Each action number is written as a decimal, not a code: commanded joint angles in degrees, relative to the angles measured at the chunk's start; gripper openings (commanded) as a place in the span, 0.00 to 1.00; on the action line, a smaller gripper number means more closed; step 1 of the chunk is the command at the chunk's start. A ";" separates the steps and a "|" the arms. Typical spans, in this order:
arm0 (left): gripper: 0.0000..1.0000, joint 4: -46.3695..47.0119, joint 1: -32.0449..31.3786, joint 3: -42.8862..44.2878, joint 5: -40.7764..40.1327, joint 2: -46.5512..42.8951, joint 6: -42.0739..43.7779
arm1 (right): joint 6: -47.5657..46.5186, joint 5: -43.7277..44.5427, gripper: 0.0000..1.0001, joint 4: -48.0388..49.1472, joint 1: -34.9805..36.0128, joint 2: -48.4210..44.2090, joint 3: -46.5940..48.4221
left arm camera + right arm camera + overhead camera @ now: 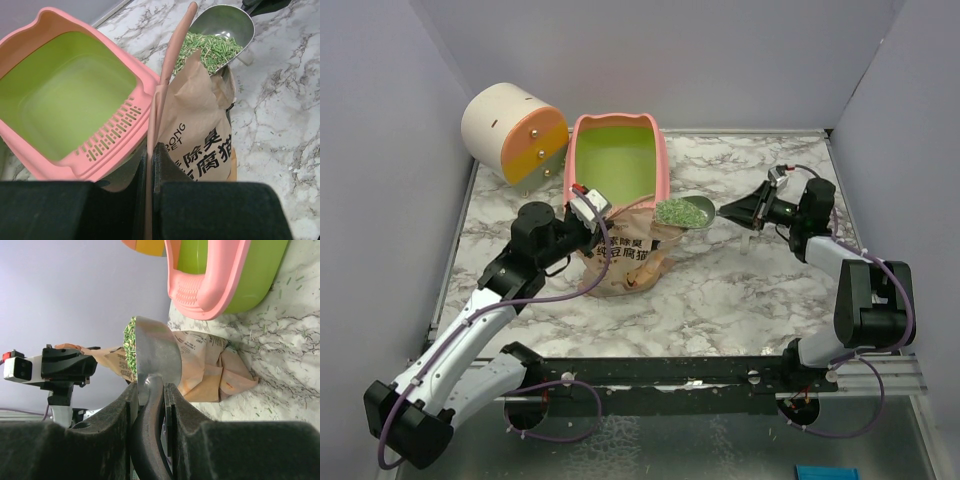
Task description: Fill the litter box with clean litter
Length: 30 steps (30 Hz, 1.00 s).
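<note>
while left gripper [150, 167] pinches pouch [200, 135], right gripper [150, 392] clamps full scoop [156, 355].

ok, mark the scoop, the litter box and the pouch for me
scoop [225, 22], left wrist view, bare metal of the bowl.
litter box [120, 117], left wrist view, slotted pink ledge.
pouch [197, 130], left wrist view, tan front panel.
</note>
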 commanded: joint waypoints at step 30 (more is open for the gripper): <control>0.00 2.96 0.51 -3.10 3.62 -7.45 -5.80 | 4.07 4.36 0.01 0.62 3.95 9.85 26.73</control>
